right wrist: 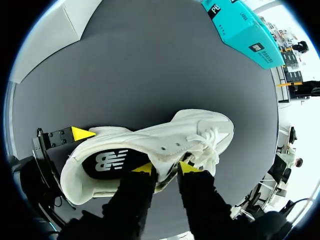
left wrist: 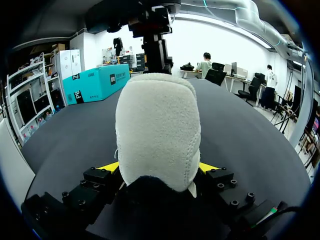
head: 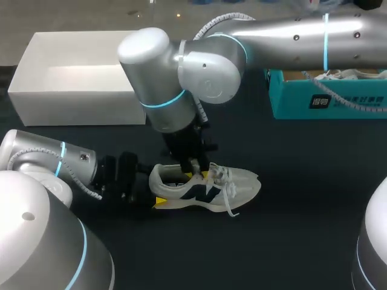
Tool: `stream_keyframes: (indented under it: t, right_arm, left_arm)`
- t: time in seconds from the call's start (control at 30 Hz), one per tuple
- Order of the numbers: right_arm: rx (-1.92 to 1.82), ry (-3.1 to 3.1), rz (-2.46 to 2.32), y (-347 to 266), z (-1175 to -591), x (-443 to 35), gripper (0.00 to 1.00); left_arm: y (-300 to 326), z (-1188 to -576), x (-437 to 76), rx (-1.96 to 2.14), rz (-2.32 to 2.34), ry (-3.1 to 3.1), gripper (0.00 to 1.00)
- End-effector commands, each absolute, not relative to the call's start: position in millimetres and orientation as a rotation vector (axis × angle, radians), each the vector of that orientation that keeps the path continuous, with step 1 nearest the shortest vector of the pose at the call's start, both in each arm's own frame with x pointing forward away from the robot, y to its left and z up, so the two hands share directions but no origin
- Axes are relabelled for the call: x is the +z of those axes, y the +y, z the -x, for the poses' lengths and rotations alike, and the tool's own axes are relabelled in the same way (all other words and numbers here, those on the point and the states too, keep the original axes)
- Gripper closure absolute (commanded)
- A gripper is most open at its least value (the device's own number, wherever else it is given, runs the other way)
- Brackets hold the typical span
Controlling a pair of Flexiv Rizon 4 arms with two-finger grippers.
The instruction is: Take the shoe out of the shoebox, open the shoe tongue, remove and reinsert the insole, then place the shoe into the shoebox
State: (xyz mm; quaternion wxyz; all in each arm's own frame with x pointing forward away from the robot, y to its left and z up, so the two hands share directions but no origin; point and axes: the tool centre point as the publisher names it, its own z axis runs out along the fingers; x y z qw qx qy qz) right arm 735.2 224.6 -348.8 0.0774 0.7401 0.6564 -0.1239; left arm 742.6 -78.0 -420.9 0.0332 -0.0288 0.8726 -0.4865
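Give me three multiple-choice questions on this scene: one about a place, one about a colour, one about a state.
1. Where is the shoe?
A. Inside a box
B. Lifted clear into the air
C. On the table

2. What colour is the far-right box?
A. Teal
B. Red
C. Yellow

3. How do the left gripper fingers stand?
A. Open, clear of the shoe
B. Shut on the shoe's heel
C. Holding a loose insole

Answers:
1 C: in the head view the shoe's sole rests on the dark tabletop.
2 A: the box's walls are teal in the head view.
3 B: in the left wrist view the yellow tips press the heel from both sides.
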Motion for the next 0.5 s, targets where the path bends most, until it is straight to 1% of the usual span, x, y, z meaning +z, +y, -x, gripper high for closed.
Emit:
stream_keyframes:
  t: [0.03,0.13,0.2,0.27,0.5]
  right_arm:
    - [-0.318,1.917,-2.241,213,-729,-333,0.92]
    - [-0.313,1.899,-2.241,207,-730,-328,0.91]
    - [-0.317,1.883,-2.246,202,-731,-327,0.98]
    - [-0.318,1.861,-2.268,195,-732,-326,1.00]
    - [-0.351,1.761,-2.365,160,-734,-332,1.00]
  left_arm:
    - [-77,-742,-421,-1.498,0.089,2.682,1.00]
    - [-77,-742,-421,-1.498,0.089,2.682,1.00]
    - [-77,-742,-421,-1.498,0.089,2.682,1.00]
    - [-77,-742,-421,-1.498,0.089,2.682,1.00]
    - [-77,-742,-421,-1.498,0.089,2.682,1.00]
